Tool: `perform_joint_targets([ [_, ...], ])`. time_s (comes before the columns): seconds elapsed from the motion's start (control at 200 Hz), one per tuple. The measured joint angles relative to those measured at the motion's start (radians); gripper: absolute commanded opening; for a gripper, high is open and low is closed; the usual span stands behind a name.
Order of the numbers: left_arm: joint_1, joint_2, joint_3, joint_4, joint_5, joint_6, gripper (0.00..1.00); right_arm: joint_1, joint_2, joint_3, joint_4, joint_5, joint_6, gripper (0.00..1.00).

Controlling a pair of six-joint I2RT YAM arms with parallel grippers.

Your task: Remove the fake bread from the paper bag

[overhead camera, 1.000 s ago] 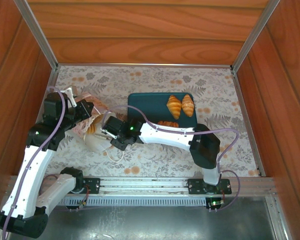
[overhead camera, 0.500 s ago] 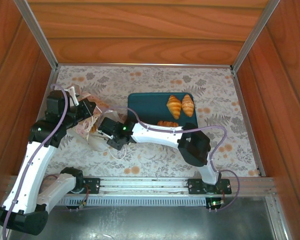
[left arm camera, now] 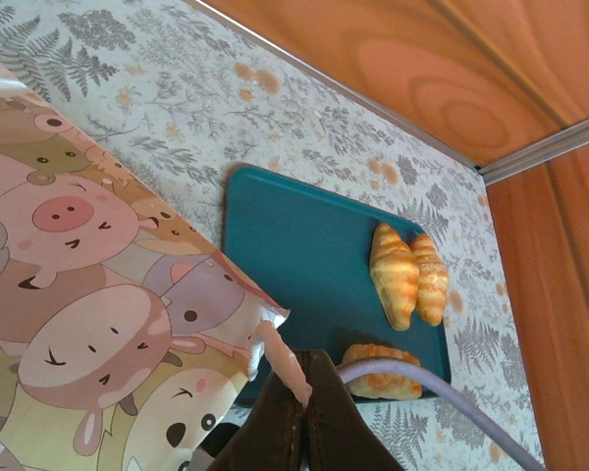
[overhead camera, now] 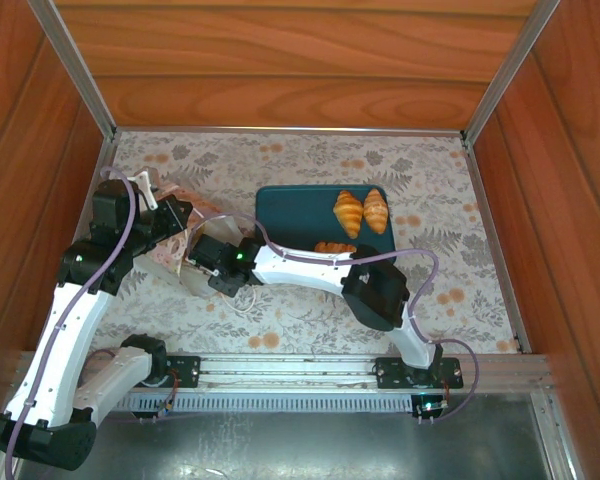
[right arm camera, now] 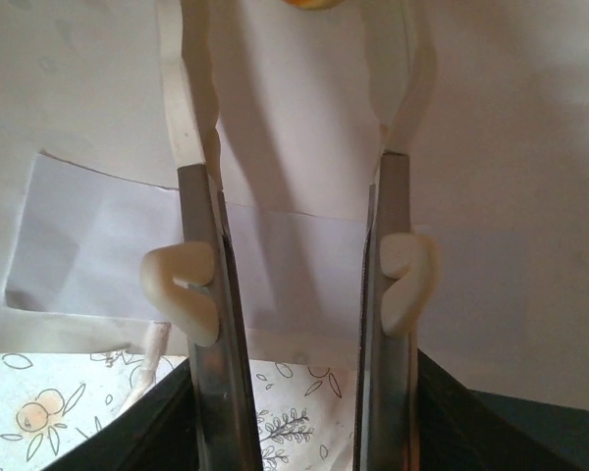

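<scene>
At the left side of the table, the left gripper is clenched flat on the pinkish top edge of the paper bag, with no gap between its fingers. Seen from above, that gripper sits at the bag's far side, its arm rising from the near-left corner and bending over the paper bag.

Our right gripper stands partly open inside the bag's mouth. Its two fingers are well apart, with nothing between them and only the white inner paper behind them. A golden-brown sliver shows just beyond the fingertips (we cannot tell which piece it is). From overhead, the right arm stretches low and leftward across the floral cloth, its elbow near the tray's near edge and its gripper at the bag.

The bag is tipped over rather than upright. Its long axis runs roughly from far left to near right, with the mouth toward the right gripper and the cartoon-animal side facing up.

Three pieces of fake bread lie on the teal tray, to the right of the bag. A croissant touches another croissant, both lengthwise front to back. The third croissant lies crosswise at the near edge.
</scene>
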Motion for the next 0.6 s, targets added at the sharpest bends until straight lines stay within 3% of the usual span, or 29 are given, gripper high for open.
perform_joint_targets([
  [0.225, 0.0, -0.007, 0.0, 0.003, -0.018, -0.01, 0.0, 0.0, -0.002, -0.002, -0.003, 0.016, 0.0, 0.38],
  [0.6, 0.0, -0.029, -0.027, 0.021, -0.084, -0.034, 0.0, 0.001, -0.14, -0.041, -0.128, 0.04, 0.05, 0.41],
])
